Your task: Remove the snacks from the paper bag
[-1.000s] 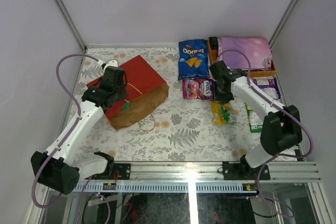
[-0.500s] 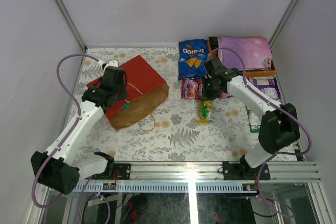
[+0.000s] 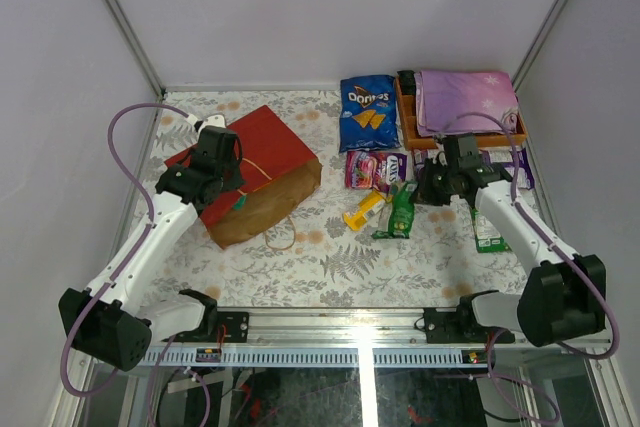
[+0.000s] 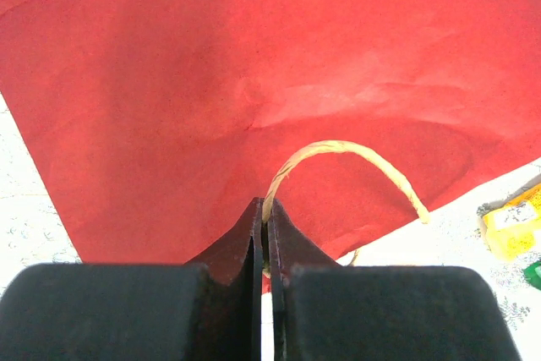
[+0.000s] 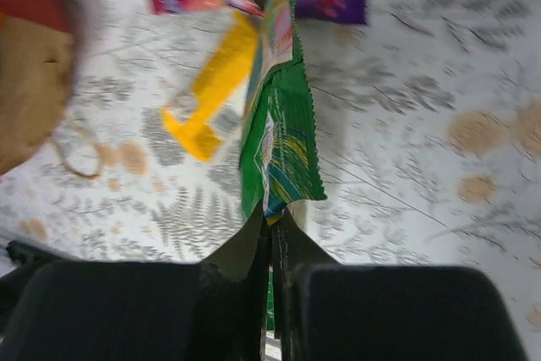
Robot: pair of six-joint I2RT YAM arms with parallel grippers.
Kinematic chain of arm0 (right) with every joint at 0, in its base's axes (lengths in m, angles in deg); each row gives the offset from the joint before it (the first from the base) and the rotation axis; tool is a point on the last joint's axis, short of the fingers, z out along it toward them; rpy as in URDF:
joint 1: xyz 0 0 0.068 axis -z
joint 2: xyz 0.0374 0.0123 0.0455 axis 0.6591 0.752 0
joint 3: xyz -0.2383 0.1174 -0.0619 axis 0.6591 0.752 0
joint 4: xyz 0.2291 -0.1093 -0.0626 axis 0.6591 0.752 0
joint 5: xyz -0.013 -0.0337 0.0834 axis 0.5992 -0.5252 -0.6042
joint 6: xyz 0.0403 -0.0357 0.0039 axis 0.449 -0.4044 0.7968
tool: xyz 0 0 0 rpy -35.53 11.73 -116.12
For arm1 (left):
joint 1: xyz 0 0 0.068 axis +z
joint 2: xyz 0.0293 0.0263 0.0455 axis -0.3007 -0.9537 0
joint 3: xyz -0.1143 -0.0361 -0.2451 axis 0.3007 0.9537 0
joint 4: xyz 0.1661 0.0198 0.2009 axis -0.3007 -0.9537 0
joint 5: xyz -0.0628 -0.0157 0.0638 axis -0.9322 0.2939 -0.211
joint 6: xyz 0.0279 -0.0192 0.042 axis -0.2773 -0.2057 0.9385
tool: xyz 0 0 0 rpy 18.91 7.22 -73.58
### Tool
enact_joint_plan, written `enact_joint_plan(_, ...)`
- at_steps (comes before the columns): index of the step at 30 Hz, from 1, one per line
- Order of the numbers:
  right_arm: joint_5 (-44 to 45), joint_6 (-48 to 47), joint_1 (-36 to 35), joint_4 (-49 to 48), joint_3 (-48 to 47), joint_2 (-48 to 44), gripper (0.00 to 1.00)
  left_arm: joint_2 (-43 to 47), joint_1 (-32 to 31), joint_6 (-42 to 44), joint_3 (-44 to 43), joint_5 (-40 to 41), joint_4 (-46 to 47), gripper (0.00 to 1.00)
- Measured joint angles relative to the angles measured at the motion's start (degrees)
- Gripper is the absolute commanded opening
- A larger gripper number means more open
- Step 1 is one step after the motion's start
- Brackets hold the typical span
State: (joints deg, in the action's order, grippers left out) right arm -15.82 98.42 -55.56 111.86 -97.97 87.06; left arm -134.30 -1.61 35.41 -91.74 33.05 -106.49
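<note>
On my feed the table [image 3: 330, 247] wore a pale fern-print cover. At its far right corner sat an orange tray [image 3: 403, 115], and a folded purple cloth [image 3: 467, 97] (faint star print) covered most of it.

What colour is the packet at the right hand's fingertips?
Green packet; clearest in right wrist view.

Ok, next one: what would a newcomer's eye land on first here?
The red paper bag lying on its side at left, the left gripper shut on its tan handle. Right of centre, the right gripper pinches a green packet by one edge, beside a yellow packet.
</note>
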Motion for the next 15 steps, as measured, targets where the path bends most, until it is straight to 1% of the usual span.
enact_joint_plan(2, 1.2, -0.4, 1.9, 0.3, 3.0, 0.3, 0.00, 0.0, 0.0, 0.0, 0.0, 0.0, 0.0, 0.00)
enact_joint_plan(5, 4.8, -1.0, 2.2, 2.2, 6.1, 2.7, 0.01, 0.0, 0.0, 0.0, 0.0, -0.3, 0.0, 0.00)
enact_joint_plan(8, 12.0, -2.0, 2.1, 5.7, 6.4, 4.5, 0.03, 0.0, 0.0, 0.0, 0.0, -0.6, 0.0, 0.00)
enact_joint_plan(10, 17.4, -2.6, 2.1, 8.1, 5.7, 4.9, 0.06, 0.0, 0.0, 0.0, 0.0, -0.8, 0.0, 0.00)
enact_joint_plan(11, 20.3, -3.0, 2.1, 9.4, 5.1, 4.9, 0.12, 0.0, 0.0, 0.0, 0.0, -1.0, 0.0, 0.00)
enact_joint_plan(12, 22.2, -3.1, 2.1, 10.2, 4.5, 5.0, 0.26, 0.0, 0.0, 0.0, 0.0, -1.0, 0.0, 0.00)
enact_joint_plan(13, 24.7, -3.5, 2.1, 11.3, 3.6, 5.2, 0.47, 0.0, 0.0, 0.0, 0.0, -1.0, 0.0, 0.00)
enact_joint_plan(14, 26.2, -3.3, 2.1, 11.8, 3.0, 5.4, 0.64, 0.0, 0.0, 0.0, 0.0, -1.1, 0.0, 0.00)
enact_joint_plan(15, 28.4, -3.5, 2.1, 12.5, 2.1, 5.7, 0.91, 0.0, 0.0, 0.0, 0.0, -1.2, 0.0, 0.00)
